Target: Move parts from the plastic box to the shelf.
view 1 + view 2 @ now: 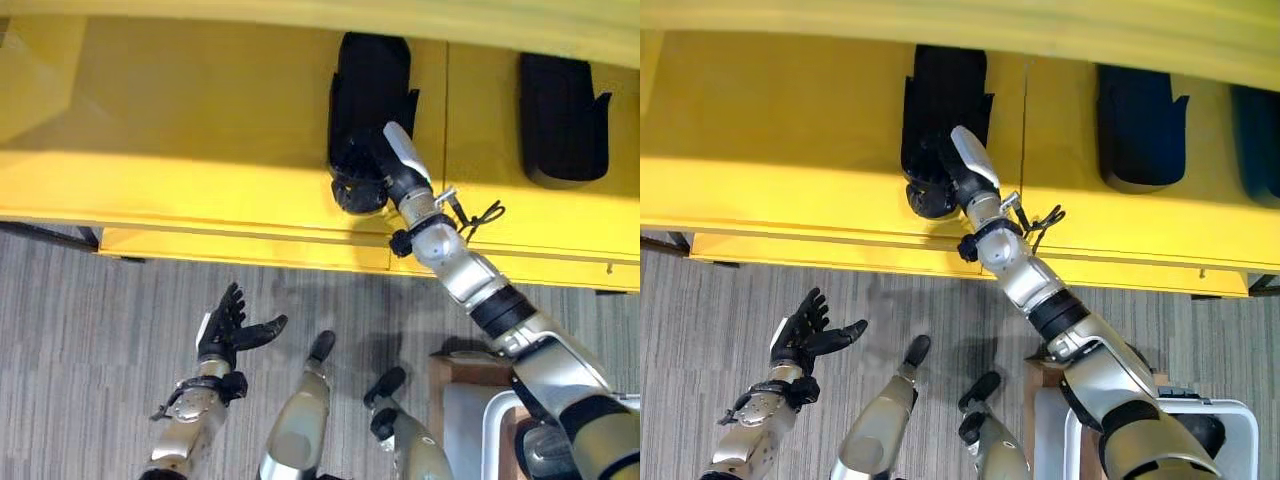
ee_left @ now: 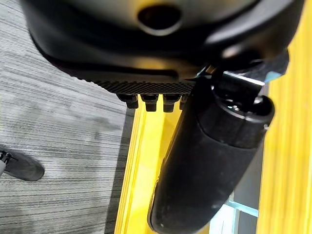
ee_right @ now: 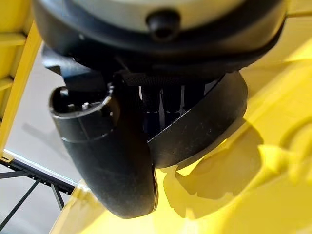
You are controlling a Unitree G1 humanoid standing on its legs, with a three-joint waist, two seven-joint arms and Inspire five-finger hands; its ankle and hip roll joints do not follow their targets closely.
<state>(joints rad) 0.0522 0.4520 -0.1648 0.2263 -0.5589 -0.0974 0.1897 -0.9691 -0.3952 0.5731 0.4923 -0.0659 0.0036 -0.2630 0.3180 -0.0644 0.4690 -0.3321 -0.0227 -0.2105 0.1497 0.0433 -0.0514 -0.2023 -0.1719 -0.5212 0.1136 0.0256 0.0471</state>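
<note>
1. The yellow shelf (image 1: 180, 120) is the largest thing here — one of it, spanning the whole scene above the grey carpet floor (image 1: 90, 330). It lies under and past the right hand (image 1: 965, 165), which reaches out over it.

2. Black parts on the shelf: the right eye view shows two in full and the edge of a dark third at the far right, so I count three, the last one uncertain. The part at the right hand (image 1: 940, 110) lies on the shelf, its rounded near end close to the shelf's front edge; the second part (image 1: 1140, 125) lies well apart to that hand's right.

3. One white plastic box (image 1: 1240, 415) sits low beside the right arm, well behind the hand; what it holds is too hidden to count.

4. Right hand: in its wrist view the fingers curl around the part's rounded end (image 3: 204, 122), so it is gripping the part at that end.

5. Left hand (image 1: 225, 330): one, fingers spread and relaxed, holding nothing, out over the floor and well short of the shelf.

6. Risk, as a judgement — the part's near end sits close to the front edge, so letting go there, or dragging it back as the fingers pull away, could tip it off onto the floor.
</note>
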